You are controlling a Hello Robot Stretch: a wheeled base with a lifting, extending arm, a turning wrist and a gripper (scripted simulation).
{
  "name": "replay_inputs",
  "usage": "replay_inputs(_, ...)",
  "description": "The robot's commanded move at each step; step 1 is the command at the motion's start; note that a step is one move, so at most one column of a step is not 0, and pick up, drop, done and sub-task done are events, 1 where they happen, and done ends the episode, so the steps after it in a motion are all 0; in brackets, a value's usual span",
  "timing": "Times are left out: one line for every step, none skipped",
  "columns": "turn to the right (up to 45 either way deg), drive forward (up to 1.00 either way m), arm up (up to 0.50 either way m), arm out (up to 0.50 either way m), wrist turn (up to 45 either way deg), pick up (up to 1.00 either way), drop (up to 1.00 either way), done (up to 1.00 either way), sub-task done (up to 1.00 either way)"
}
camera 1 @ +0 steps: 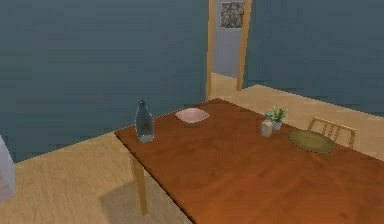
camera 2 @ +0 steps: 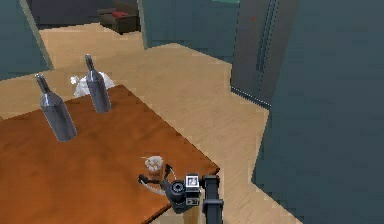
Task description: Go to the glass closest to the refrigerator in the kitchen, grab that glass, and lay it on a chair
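Glass [camera 2: 153, 163] near worktop [camera 2: 60, 170] edge, lower middle, gripper [camera 2: 152, 180] close; I can't tell its state or hold, and a nudge could tip it off.

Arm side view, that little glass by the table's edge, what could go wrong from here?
The glass stands near the corner of the table, by the fingers; a nudge might tip it off the edge. Whether it is held cannot be told, so a lift may come up empty.

No words, numbers or signs can be read; the wall picture [camera 1: 232, 14] and the black-marked white squares [camera 2: 191, 184] give nothing legible.
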Motion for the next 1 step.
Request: replay_inputs(0.0,0.00,0.00,0.00,0.0,1.00,0.00,0.00,0.00)
